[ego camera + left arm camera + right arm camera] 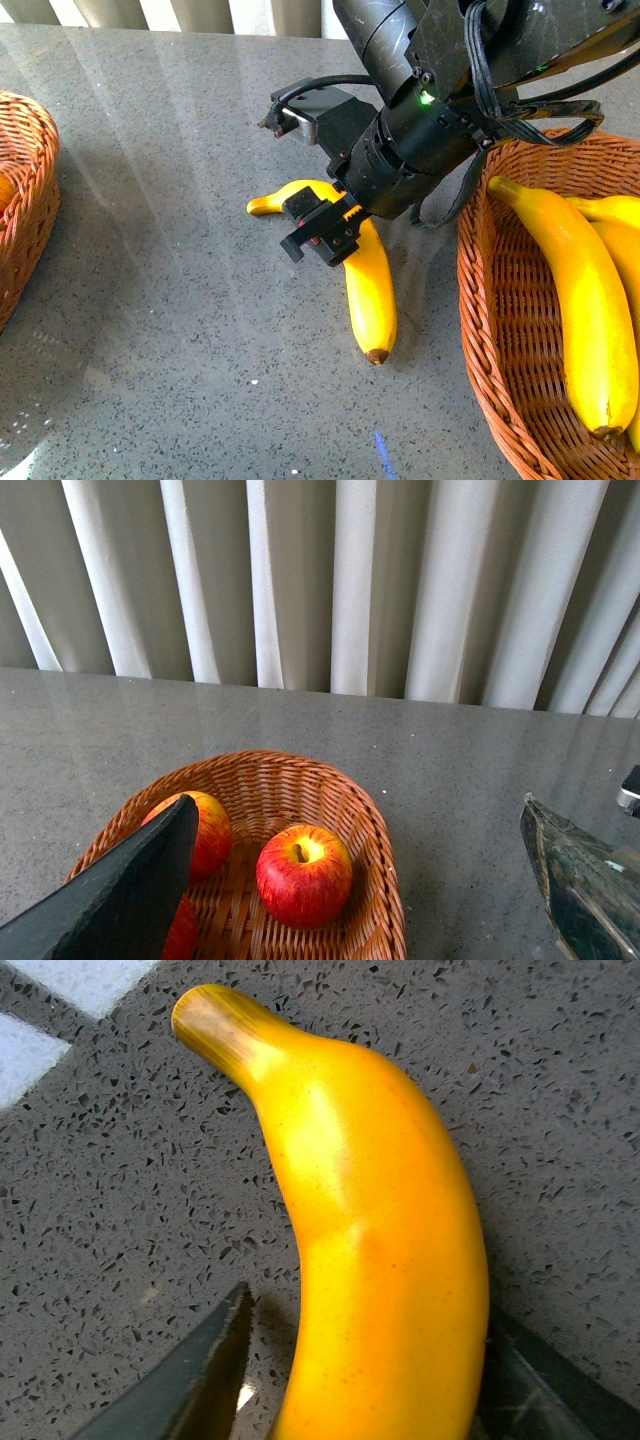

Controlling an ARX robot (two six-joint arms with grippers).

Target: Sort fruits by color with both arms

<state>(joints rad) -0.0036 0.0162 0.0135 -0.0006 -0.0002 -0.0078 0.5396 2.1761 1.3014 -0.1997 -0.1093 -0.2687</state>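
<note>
Banana (368,285) flat on the grey surface (180,300), running between the fingers of the right claw (322,232), brown tip pointing away from it. Fingers set either side of the banana in the right wrist view (380,1260), one dark finger (190,1380) just beside its flank; whether clamped or merely straddling, cannot tell. Just beside that claw, a wicker basket (500,330) holding more bananas (575,300), cut off at the frame edge. Well apart on the other side, part of a second basket (25,200). Under the left claw (360,880), fingers spread wide apart, a basket (370,830) with two apples (303,873), one half hidden behind a finger (120,895). Something red beneath that finger, unclear.
</note>
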